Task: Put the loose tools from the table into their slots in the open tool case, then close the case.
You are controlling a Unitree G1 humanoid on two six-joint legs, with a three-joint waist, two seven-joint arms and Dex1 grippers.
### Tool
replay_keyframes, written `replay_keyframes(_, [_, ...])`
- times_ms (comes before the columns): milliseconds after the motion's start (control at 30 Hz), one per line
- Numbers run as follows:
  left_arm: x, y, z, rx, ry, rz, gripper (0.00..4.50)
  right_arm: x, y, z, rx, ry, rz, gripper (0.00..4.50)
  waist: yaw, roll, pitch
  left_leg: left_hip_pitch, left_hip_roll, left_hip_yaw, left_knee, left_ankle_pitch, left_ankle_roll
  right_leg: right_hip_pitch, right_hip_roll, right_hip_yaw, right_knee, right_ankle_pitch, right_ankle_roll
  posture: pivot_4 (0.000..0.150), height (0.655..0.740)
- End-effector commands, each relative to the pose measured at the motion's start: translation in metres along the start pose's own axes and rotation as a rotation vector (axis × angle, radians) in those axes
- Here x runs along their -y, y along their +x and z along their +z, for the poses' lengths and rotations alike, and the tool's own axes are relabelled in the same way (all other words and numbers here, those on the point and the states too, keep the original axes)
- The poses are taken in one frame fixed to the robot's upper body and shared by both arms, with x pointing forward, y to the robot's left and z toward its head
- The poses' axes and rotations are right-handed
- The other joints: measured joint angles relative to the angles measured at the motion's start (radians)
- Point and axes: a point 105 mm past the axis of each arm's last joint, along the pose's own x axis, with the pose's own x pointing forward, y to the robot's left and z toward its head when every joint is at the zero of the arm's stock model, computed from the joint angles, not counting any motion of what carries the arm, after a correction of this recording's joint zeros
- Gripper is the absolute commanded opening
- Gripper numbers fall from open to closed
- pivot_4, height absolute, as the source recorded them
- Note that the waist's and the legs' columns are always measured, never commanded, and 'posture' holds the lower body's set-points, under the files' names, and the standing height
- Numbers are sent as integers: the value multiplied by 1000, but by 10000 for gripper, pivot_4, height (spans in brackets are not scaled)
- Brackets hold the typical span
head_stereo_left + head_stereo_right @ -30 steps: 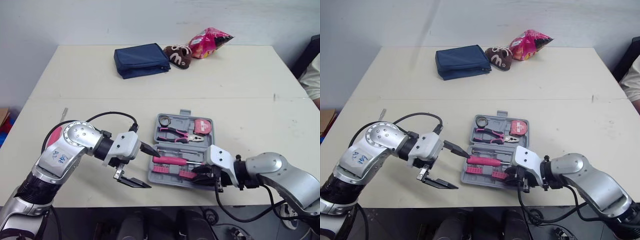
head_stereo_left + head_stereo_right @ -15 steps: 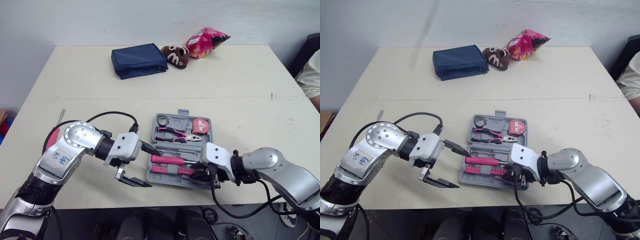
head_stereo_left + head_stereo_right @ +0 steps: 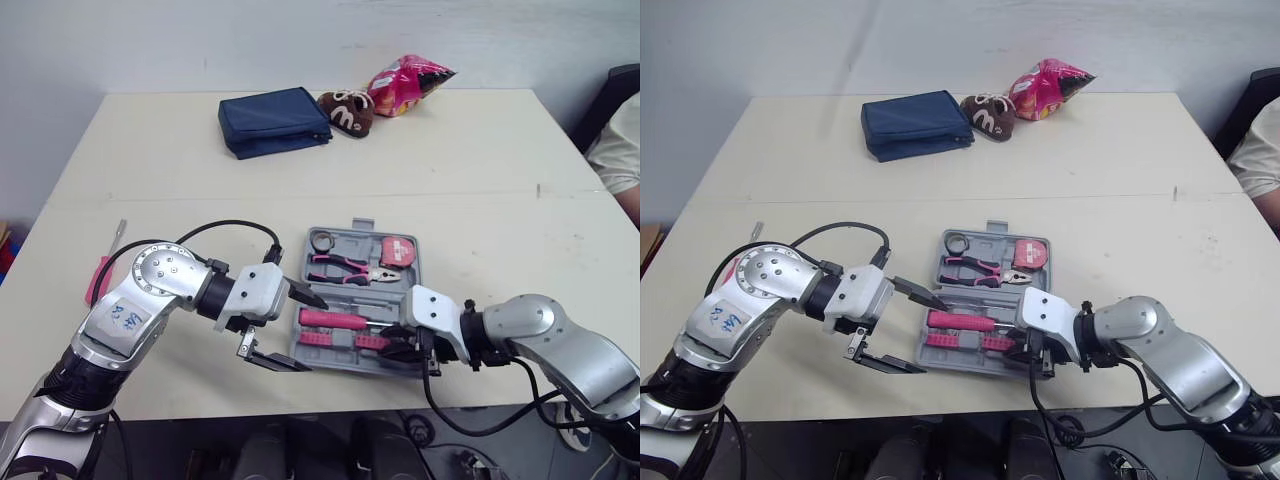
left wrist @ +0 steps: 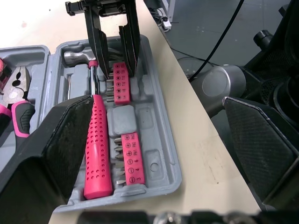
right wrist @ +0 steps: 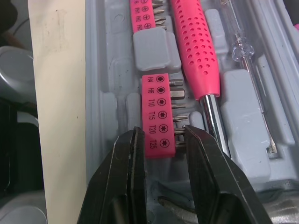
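The chief risk lies with the right gripper (image 5: pixel 161 139) at the near right corner of the case (image 4: pixel 159 169). Its fingers are pinched in on the bit strip (image 5: pixel 159 116), one against the strip's pink edge and the other against the bit tips. If the arm rises before that pinch lets go, the strip comes out of its slot with it. The strip looks seated, though the fingers hide its end, so I would not swear to it. The finger on the bit side also stands just beside the shaft of the hammer (image 3: pixel 335 320), and a sideways drift could lever the hammer up.

A second risk is a shove to the case, which sits close to the near edge of the table (image 3: pixel 450 170). The left gripper (image 3: pixel 315 335) is spread wide and holds nothing. One finger reaches over the case's left end near the hammer's handle, and the other hangs off the case's near left corner. A careless sweep there could slide the case toward the drop.

One tool is not yet in: a screwdriver (image 3: pixel 100 278) (pink handle) lies well left of the case. Closing the case now would leave it out.
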Motion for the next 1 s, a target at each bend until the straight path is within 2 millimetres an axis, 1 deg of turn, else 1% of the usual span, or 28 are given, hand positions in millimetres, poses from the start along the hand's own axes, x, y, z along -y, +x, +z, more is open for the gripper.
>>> replay_keyframes(33, [1, 0, 9, 3, 45, -4, 45000, -4, -4, 16, 69, -27, 15, 21341, 1, 0, 0, 0, 0, 0, 0, 0, 0, 0, 0, 0, 0, 0, 0, 1500, 7400])
replay_keyframes(67, [1, 0, 9, 3, 45, -3, 45000, -6, -8, 22, 102, -25, 26, 25678, 2, 0, 0, 0, 0, 0, 0, 0, 0, 0, 0, 0, 0, 0, 0, 1500, 7400])
replay_keyframes(167, [1, 0, 9, 2, 45, -4, 45000, -3, -14, 29, 164, -34, 21, 25678, 3, 0, 0, 0, 0, 0, 0, 0, 0, 0, 0, 0, 0, 0, 0, 1500, 7400])
replay_keyframes(267, [0, 0, 9, 3, 45, -5, 45000, -6, -15, 33, 248, -64, 43, 25678, 4, 0, 0, -1, -1, 0, 0, 0, 0, 0, -1, 0, 1, 0, 0, 1500, 7400])
replay_keyframes(400, [-2, 1, 9, 6, 47, -7, 45000, -3, -10, 25, 315, -29, 22, 25678, 6, 0, 0, -1, -1, -1, 0, 0, 1, 1, 0, -1, 0, 0, 0, 1500, 7400])
replay_keyframes(433, [-2, 1, 9, 6, 47, -7, 45000, -5, -10, 22, 326, -26, 30, 20675, 5, 0, 0, -1, -1, -1, 0, 0, 1, 1, 0, -1, 1, 0, 0, 1500, 7400])
replay_keyframes(500, [-2, 0, 9, 6, 46, -7, 45000, -6, -10, 16, 334, -13, 37, 15703, 5, 0, 0, 0, -1, 0, 0, 0, 1, 1, 0, -1, 2, 0, 0, 1500, 7400])
replay_keyframes(600, [-2, 0, 9, 5, 44, -7, 45000, -6, -9, 10, 337, 10, 34, 1714, 5, 0, 0, 0, -1, 0, 0, 0, 1, 1, 0, -1, 2, 0, 0, 1500, 7400])
replay_keyframes(633, [-3, 0, 9, 6, 44, -7, 45000, -7, -9, 7, 340, 14, 37, 691, 5, 0, 0, 0, -1, 0, 0, 0, 1, 1, 0, -1, 3, 0, 0, 1500, 7400])
replay_keyframes(833, [-3, 0, 9, 4, 45, -10, 45000, -4, -4, -7, 303, 23, 15, 691, 5, 0, 0, 0, -1, 0, 0, 0, 1, 1, 0, -1, 3, 0, 0, 1500, 7400])
replay_keyframes(933, [-4, 0, 9, 3, 47, -8, 45000, -1, 0, -16, 251, 21, -4, 691, 5, 0, 0, 0, -1, 0, 0, 0, 1, 1, 0, -1, 3, 0, 0, 1500, 7400])
replay_keyframes(1000, [-4, 0, 8, 4, 48, -10, 45000, 1, 6, -27, 195, 43, -17, 691, 4, 0, 0, 0, -1, 0, 0, 0, 0, 1, 0, -1, 3, 0, 0, 1500, 7400])
